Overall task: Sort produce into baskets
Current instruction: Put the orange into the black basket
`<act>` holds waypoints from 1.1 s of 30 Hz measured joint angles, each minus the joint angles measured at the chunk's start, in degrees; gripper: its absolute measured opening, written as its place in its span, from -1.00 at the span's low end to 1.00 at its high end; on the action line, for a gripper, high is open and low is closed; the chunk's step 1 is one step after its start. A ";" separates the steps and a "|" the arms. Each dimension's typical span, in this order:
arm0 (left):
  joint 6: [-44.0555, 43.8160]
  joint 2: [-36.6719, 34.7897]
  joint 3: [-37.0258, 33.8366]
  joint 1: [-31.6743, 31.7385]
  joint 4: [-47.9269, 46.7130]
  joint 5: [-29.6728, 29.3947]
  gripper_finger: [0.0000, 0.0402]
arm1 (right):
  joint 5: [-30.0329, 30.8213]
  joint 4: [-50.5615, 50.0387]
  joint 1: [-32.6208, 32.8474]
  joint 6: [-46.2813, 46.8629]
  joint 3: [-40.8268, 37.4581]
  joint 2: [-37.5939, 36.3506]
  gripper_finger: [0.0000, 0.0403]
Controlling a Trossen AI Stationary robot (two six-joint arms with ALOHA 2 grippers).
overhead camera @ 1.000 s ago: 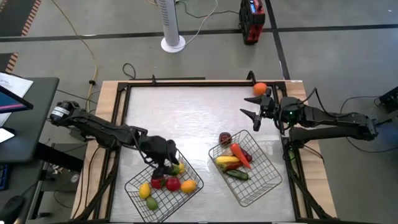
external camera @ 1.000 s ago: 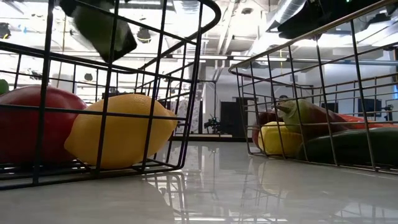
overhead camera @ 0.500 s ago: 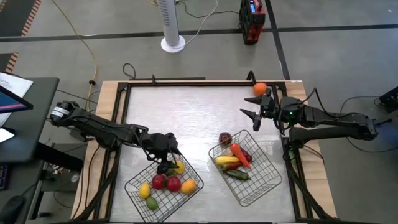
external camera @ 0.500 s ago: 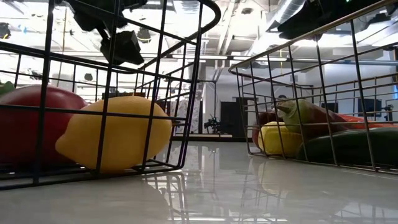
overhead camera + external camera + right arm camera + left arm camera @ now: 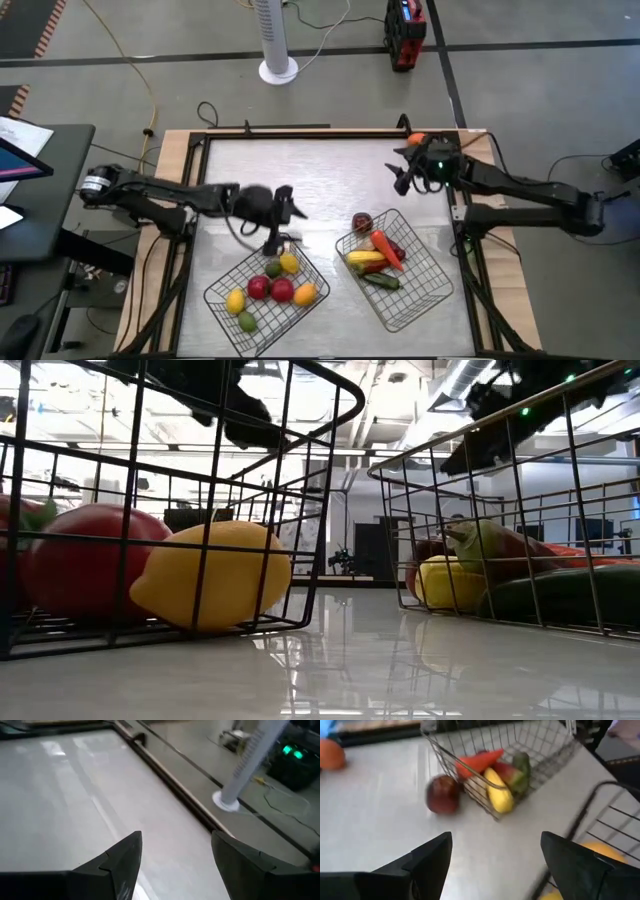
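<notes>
The left basket (image 5: 265,295) holds yellow, red, orange and green produce; in the low view a lemon (image 5: 215,575) and a red piece (image 5: 95,560) lie against its wire wall. The right basket (image 5: 392,268) holds a carrot (image 5: 386,248), a yellow piece and green pieces. A dark red apple (image 5: 362,222) rests on the table beside that basket's far left corner. An orange (image 5: 417,140) sits near the far right corner. My left gripper (image 5: 285,222) hovers open above the left basket's far edge. My right gripper (image 5: 401,168) hovers open next to the orange.
A raised black frame (image 5: 300,132) borders the white tabletop (image 5: 300,180), which lies bare between the grippers and toward the far left. Beyond the far edge stand a white fan base (image 5: 278,70) and a red device (image 5: 405,35). The two baskets sit close together near the front.
My left gripper has swung toward the table's far edge and rolled about its own axis. The left basket has shifted slightly. My right gripper has swung toward the far edge, coming beside the orange, with its fingers staying apart.
</notes>
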 joint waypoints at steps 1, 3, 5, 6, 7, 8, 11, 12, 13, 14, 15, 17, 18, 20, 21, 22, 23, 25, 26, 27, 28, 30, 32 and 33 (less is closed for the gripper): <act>1.08 0.00 0.00 2.21 0.88 2.53 0.47 | -1.28 0.13 -2.38 -0.44 0.00 0.38 0.32; 2.80 0.00 0.00 6.54 3.06 6.93 0.47 | -5.10 0.33 -7.43 -1.42 0.00 0.86 0.31; 4.34 0.00 0.00 10.59 6.48 9.26 0.47 | -8.76 1.59 -12.40 -2.19 0.00 1.32 0.29; 4.88 0.00 0.00 12.29 8.52 9.36 0.47 | -9.94 2.24 -14.64 -2.50 0.00 1.80 0.28; 5.33 0.00 0.00 13.84 10.88 9.23 0.47 | -10.53 2.82 -16.67 -2.70 0.00 2.45 0.27; 5.54 0.00 0.00 15.09 13.23 8.77 0.47 | -10.61 3.28 -18.37 -2.70 0.00 3.33 0.27; 4.23 0.00 0.00 17.73 20.42 4.82 0.47 | -10.26 4.23 -22.30 -0.36 0.00 7.34 0.26; 3.35 0.00 0.00 18.31 22.42 2.79 0.47 | -9.86 4.59 -23.36 0.66 0.00 8.99 0.26; 2.58 0.00 0.00 18.67 23.97 0.70 0.47 | -9.01 4.70 -24.28 1.47 0.00 10.78 0.26; 1.79 0.00 0.00 18.95 25.01 -1.43 0.47 | -7.96 4.76 -25.02 1.86 0.00 12.51 0.26; 1.28 0.00 0.00 19.08 25.57 -3.20 0.47 | -6.66 4.93 -25.56 2.01 0.00 14.08 0.26; 1.04 0.00 0.00 19.06 25.78 -5.27 0.47 | -4.49 5.60 -26.79 2.90 -0.01 16.88 0.26; 1.01 0.00 0.00 19.02 25.76 -5.54 0.47 | -3.78 6.11 -27.51 3.66 -0.02 17.87 0.26; 0.23 0.02 0.00 18.70 25.32 -5.74 0.47 | -2.25 7.50 -28.94 5.54 -0.02 19.20 0.26; -0.19 0.02 -0.02 18.59 24.98 -5.74 0.47 | -1.32 7.65 -29.64 6.59 0.03 19.84 0.26; -0.44 0.02 -0.15 18.52 25.01 -5.75 0.47 | -0.74 7.02 -30.48 7.70 0.19 20.49 0.26; -0.56 0.02 -0.20 18.48 24.92 -5.78 0.47 | -0.29 5.73 -31.26 8.36 0.47 21.13 0.26; -0.62 0.02 -0.20 18.48 24.82 -5.78 0.47 | 0.72 3.85 -32.60 8.56 0.68 22.30 0.26; -0.86 0.02 -0.20 18.48 24.82 -5.78 0.47 | 1.10 3.56 -33.17 8.66 0.70 22.89 0.26; -1.01 0.02 -0.20 18.48 24.78 -5.80 0.47 | 1.42 3.55 -33.59 8.45 0.70 23.48 0.26; -1.12 0.02 -0.20 18.48 24.77 -5.80 0.47 | 1.67 3.66 -33.70 8.34 0.70 23.88 0.26; -1.04 0.02 -0.20 18.48 24.82 -5.84 0.47 | 2.38 4.62 -33.70 8.41 0.72 24.49 0.26; -0.93 0.02 -0.20 18.48 24.82 -5.86 0.47 | 3.56 5.82 -33.49 8.83 0.81 25.35 0.26; -0.93 0.02 -0.20 18.48 24.82 -5.85 0.47 | 4.03 6.20 -33.39 9.11 0.81 25.77 0.26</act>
